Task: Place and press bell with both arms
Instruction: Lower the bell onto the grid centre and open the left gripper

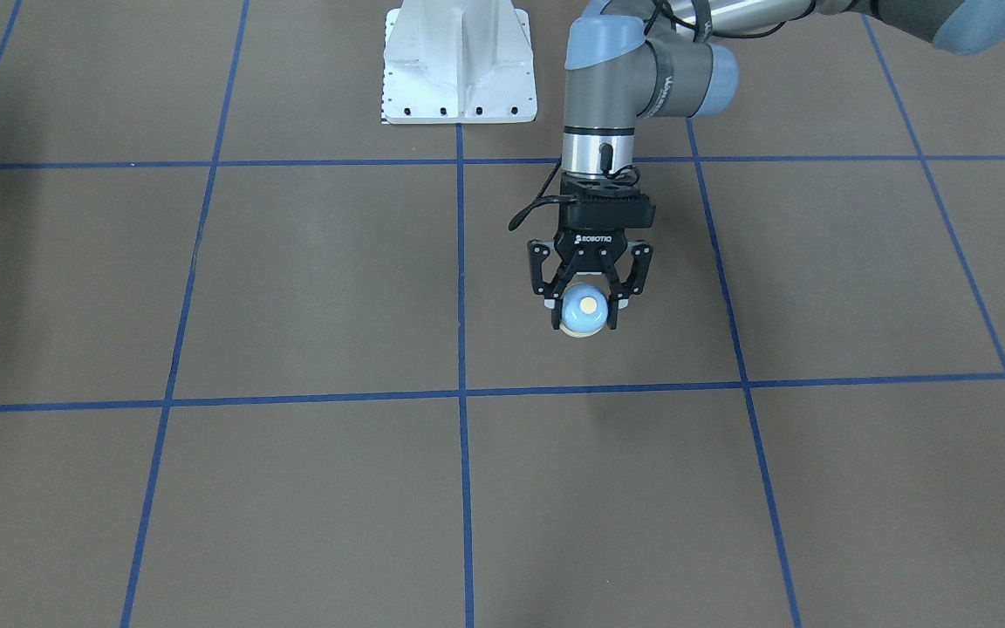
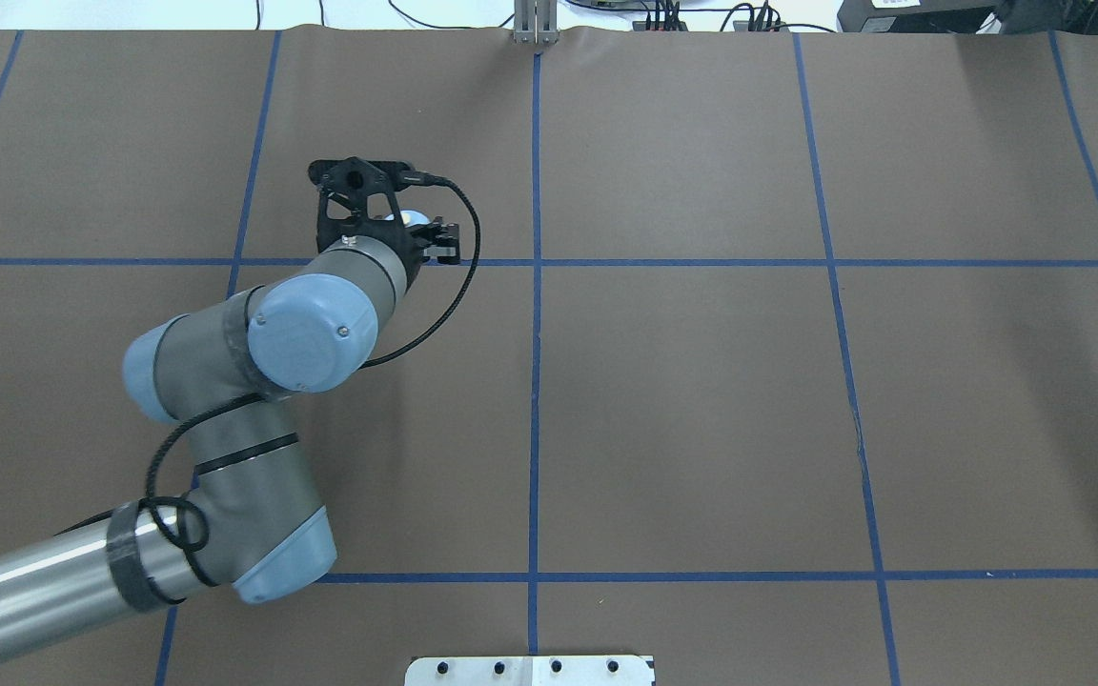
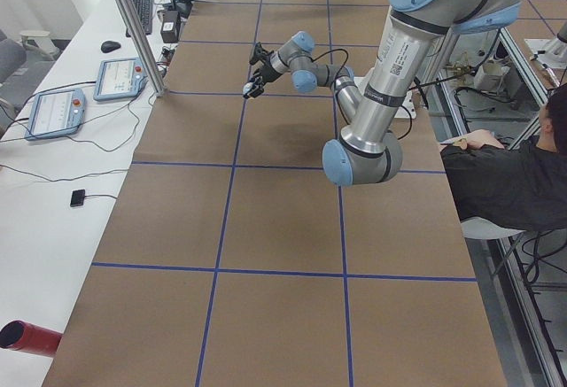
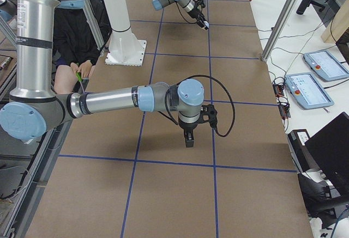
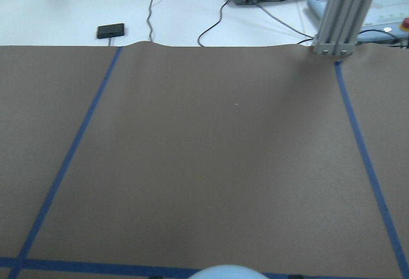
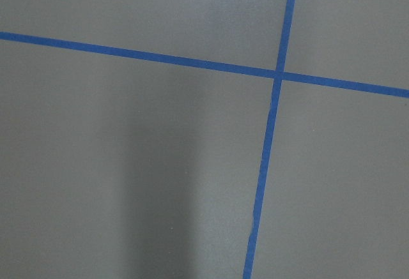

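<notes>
The light-blue bell with its cream button sits between the fingers of my left gripper, which is shut on it and points down at the brown table. The bell seems to hang a little above the table. In the overhead view the wrist hides most of the left gripper, and only a sliver of the bell shows. The bell's top shows at the bottom edge of the left wrist view. My right gripper shows only in the exterior right view, pointing down over the table near a tape crossing. I cannot tell whether it is open.
The white pedestal stands at the robot's side of the table. An aluminium post and teach pendants stand at the far edge. A seated person is beside the robot. Blue tape lines divide the table.
</notes>
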Available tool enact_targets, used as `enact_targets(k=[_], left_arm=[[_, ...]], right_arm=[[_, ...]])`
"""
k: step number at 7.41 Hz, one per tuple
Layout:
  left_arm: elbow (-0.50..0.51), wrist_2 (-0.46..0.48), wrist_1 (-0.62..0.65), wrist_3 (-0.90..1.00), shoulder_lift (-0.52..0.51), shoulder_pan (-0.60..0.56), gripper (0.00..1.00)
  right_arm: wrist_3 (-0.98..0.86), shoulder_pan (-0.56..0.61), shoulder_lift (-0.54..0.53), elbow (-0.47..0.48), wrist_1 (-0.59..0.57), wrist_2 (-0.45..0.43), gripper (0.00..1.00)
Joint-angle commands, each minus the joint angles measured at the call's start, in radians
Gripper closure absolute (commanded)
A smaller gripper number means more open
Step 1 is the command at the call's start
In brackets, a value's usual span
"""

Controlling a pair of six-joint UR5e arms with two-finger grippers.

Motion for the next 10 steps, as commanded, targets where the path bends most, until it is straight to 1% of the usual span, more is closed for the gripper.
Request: enact_targets(k=[1, 2, 3, 4, 7, 9, 10], left_arm=[[0.339, -0.006, -0.293, 0.045, -0.19, 0.007, 1.0], [0.456, -0.007, -0.35, 0.046, -0.252, 0.013, 1.0], [0.541, -0.009, -0.398, 0.051, -0.293, 0.014, 1.0], [0.59, -0.009, -0.438, 0.051, -0.306, 0.02, 1.0], [0.637, -0.003, -0.446, 0.051, -0.306, 0.04, 1.0], [0.64, -0.003, -0.448, 0.051, -0.306, 0.045, 1.0], [0.64, -0.006, -0.446, 0.051, -0.306, 0.048, 0.86]], right_arm=[[0.0, 0.0, 0.005, 0.0, 0.0, 0.001, 0.0], [0.0, 0.0, 0.005, 0.0, 0.002, 0.001, 0.0], [-0.001, 0.0, 0.005, 0.0, 0.0, 0.001, 0.0], [0.0, 0.0, 0.005, 0.0, 0.0, 0.003, 0.0], [0.0, 0.0, 0.005, 0.0, 0.0, 0.003, 0.0], [0.0, 0.0, 0.005, 0.0, 0.0, 0.001, 0.0], [-0.001, 0.0, 0.005, 0.0, 0.0, 0.001, 0.0]])
